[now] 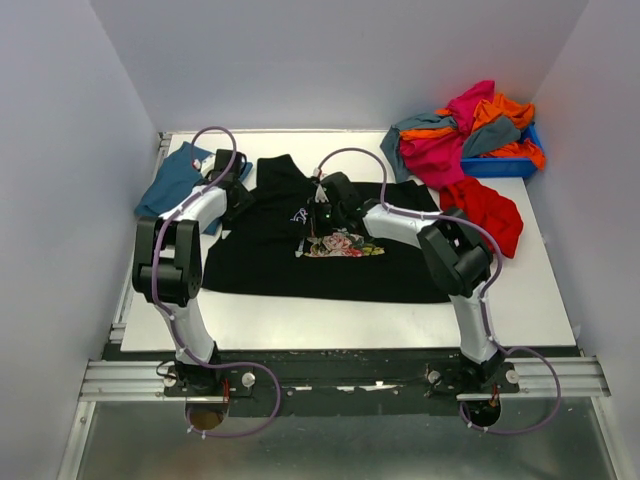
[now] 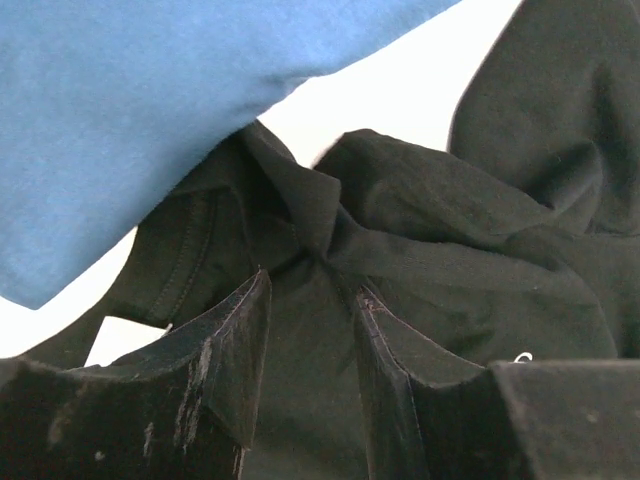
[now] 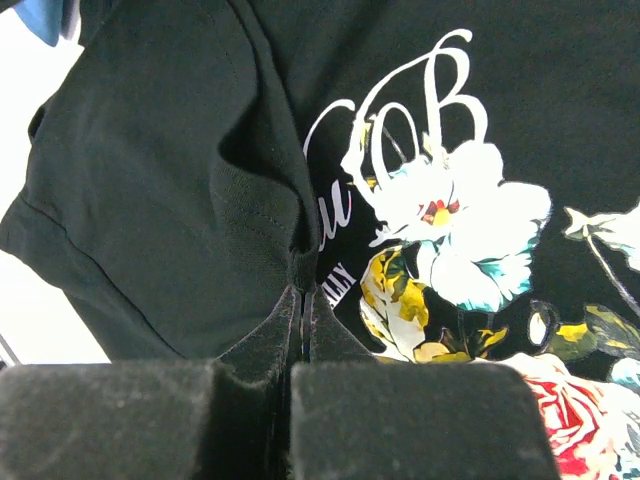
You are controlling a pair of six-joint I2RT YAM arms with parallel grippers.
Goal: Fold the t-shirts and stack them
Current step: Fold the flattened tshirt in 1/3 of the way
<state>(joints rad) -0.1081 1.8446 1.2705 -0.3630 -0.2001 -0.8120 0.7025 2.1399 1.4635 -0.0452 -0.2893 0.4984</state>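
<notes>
The black t-shirt [image 1: 265,262] lies spread face up at the centre of the table [image 1: 350,322], its floral print [image 3: 455,225] uppermost, and it is not yet folded. The right gripper [image 3: 300,292] is down on the cloth just left of the print. Its jaws are closed tight on a raised ridge of black fabric, a pinch apparently taken to lift or draw that part of the shirt over. The left gripper [image 2: 310,290] is at the far-left part of the garment, by the sleeve. Its jaws are partly open, with rumpled black cloth lying between the fingers [image 2: 225,345], and no firm grip is evident there. In my judgement it is positioned to take a matching hold so that both arms can carry one edge across together. A teal-blue t-shirt [image 1: 172,182] lies at the far left, its edge overlapping the black sleeve beside the left gripper, so it could be caught up in the grasp. A pile of magenta, orange and grey-blue t-shirts [image 1: 465,130] is heaped over a blue bin [image 1: 505,166] at the far right. A red t-shirt [image 1: 490,212] lies just nearer, close to the black t-shirt's right side. The task appears to be at an early stage.
</notes>
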